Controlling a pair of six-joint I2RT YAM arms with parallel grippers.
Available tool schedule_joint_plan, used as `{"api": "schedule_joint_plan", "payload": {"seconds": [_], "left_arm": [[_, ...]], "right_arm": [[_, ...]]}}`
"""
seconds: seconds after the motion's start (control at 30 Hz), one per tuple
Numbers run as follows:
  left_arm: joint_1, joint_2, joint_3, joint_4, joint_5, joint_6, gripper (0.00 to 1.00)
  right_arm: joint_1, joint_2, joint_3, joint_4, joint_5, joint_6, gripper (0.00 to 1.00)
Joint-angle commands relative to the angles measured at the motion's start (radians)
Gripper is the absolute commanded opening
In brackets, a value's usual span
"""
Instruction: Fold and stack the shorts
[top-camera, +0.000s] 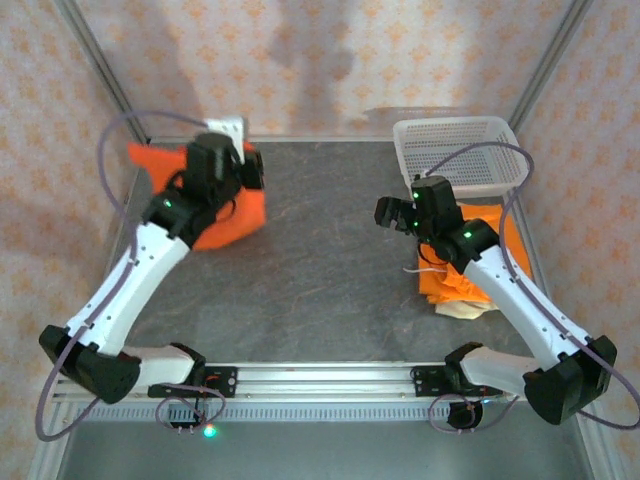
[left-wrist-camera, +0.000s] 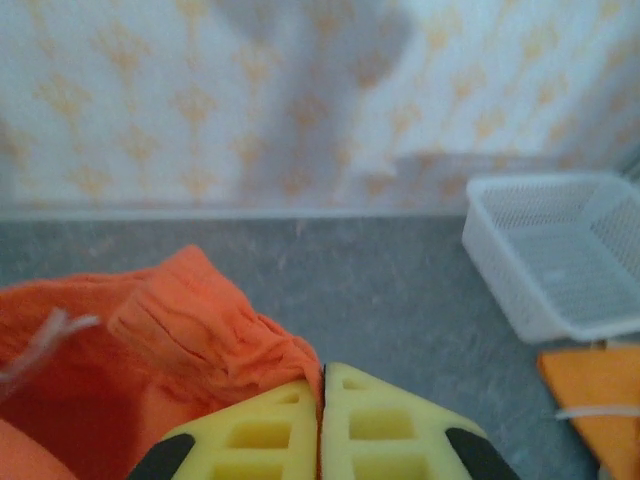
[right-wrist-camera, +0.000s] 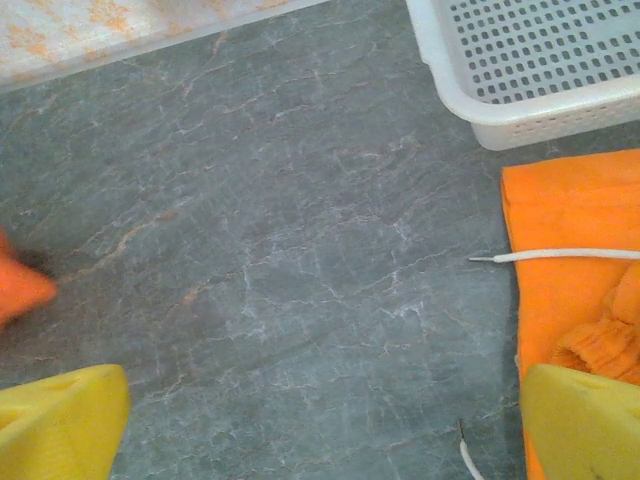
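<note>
One bright orange pair of shorts (top-camera: 232, 226) hangs from my left gripper above the left of the table. My left gripper (top-camera: 240, 165) is over it, and in the left wrist view its yellow fingers (left-wrist-camera: 322, 375) are shut, pinching a fold of that orange cloth (left-wrist-camera: 150, 340). At the right, a folded orange pair (top-camera: 445, 282) rests on a pale beige pair (top-camera: 467, 309), partly hidden under my right arm. My right gripper (top-camera: 390, 212) hovers wide open just left of this stack; the right wrist view has bare table between its fingers (right-wrist-camera: 325, 400) and the folded orange cloth (right-wrist-camera: 570, 250) by the right finger.
A white mesh basket (top-camera: 470, 135) stands at the back right, just beyond the stack, also in the wrist views (left-wrist-camera: 560, 260) (right-wrist-camera: 520, 110). A white drawstring (right-wrist-camera: 560, 256) lies across the folded cloth. Grey table (top-camera: 330, 250) stretches between the two arms. Patterned walls enclose the table.
</note>
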Motion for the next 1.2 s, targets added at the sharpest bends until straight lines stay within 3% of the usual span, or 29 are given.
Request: {"api": "schedule_joint_plan", "payload": {"seconds": [0.0, 0.1, 0.2, 0.27, 0.37, 0.4, 0.57, 0.7, 0.87, 1.03, 1.17], "left_arm": [[-0.13, -0.061, -0.285, 0.211, -0.132, -0.014, 0.16], [-0.283, -0.079, -0.533, 0.371, -0.206, -0.083, 0.25], [-0.399, -0.087, -0.642, 0.445, -0.251, -0.11, 0.39], [-0.417, -0.108, -0.66, 0.43, -0.232, -0.14, 0.6], [-0.404, -0.209, -0.665, 0.359, -0.317, -0.201, 0.94], [-0.379, -0.256, -0.664, 0.336, -0.327, -0.216, 1.0], [-0.087, -0.413, -0.593, 0.126, -0.173, -0.324, 1.0], [0.128, -0.378, -0.492, -0.067, -0.12, -0.358, 1.0], [0.438, -0.265, -0.494, -0.061, 0.147, -0.423, 0.99], [0.6, -0.122, -0.48, -0.038, 0.264, -0.44, 0.95], [0.657, -0.043, -0.478, -0.007, 0.326, -0.447, 0.95]], "right_arm": [[-0.007, -0.015, -0.047, 0.009, 0.036, -0.006, 1.0], [-0.01, -0.003, -0.071, 0.018, 0.016, 0.012, 1.0], [-0.011, 0.025, -0.067, 0.02, -0.034, 0.032, 1.0], [-0.011, 0.055, -0.049, 0.021, -0.088, 0.047, 1.0], [-0.008, 0.117, -0.034, 0.047, -0.171, 0.092, 0.99], [-0.003, 0.132, -0.032, 0.06, -0.189, 0.106, 0.99], [0.092, 0.255, 0.014, 0.116, -0.168, 0.171, 0.99], [0.183, 0.372, 0.076, 0.16, -0.174, 0.257, 0.98], [0.259, 0.482, 0.133, 0.256, -0.205, 0.379, 0.91], [0.302, 0.592, 0.259, 0.168, -0.164, 0.387, 0.83], [0.355, 0.661, 0.318, 0.097, -0.129, 0.365, 0.78]]}}
